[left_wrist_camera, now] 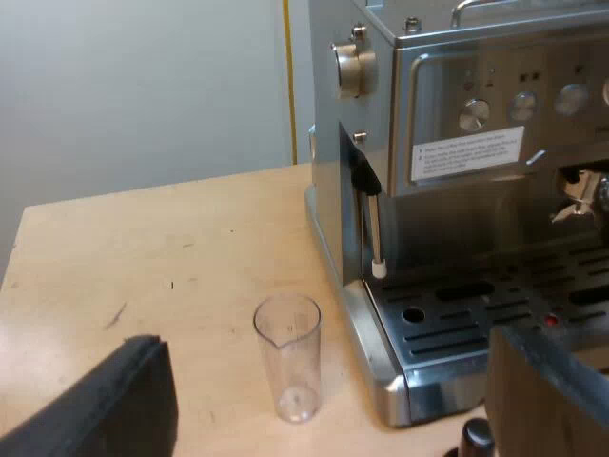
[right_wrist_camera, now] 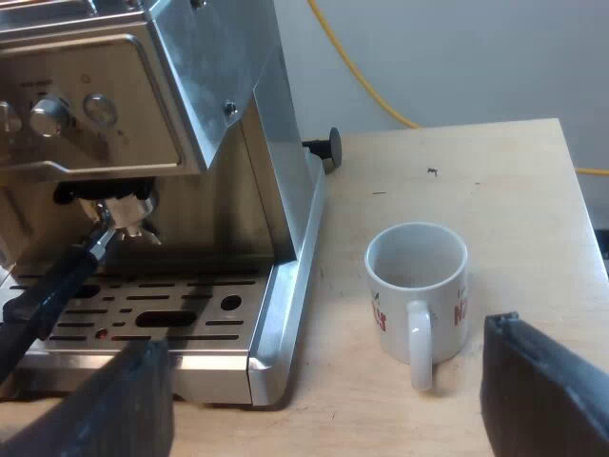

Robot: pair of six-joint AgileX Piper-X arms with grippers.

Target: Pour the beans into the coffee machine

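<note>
A clear measuring glass (left_wrist_camera: 287, 357) stands upright on the wooden table beside the corner of the espresso machine (left_wrist_camera: 457, 114); it looks empty. My left gripper (left_wrist_camera: 324, 367) hovers open short of the glass, and its fingers (left_wrist_camera: 124, 405) hold nothing. The metal holder (right_wrist_camera: 119, 214) is locked into the machine's front (right_wrist_camera: 105, 105), its dark handle (right_wrist_camera: 48, 290) reaching out over the drip tray (right_wrist_camera: 143, 309). A white mug (right_wrist_camera: 417, 281) with red lettering stands upright on the table beside the machine. My right gripper (right_wrist_camera: 328, 367) is open, near the mug and the tray's corner.
The steam wand (left_wrist_camera: 374, 228) hangs at the machine's side above the tray's edge (left_wrist_camera: 381, 371). A dark round knob (left_wrist_camera: 476, 438) shows by my left gripper's finger. A small black part (right_wrist_camera: 330, 148) lies on the table behind the mug. The table's edge (right_wrist_camera: 580, 200) runs past the mug.
</note>
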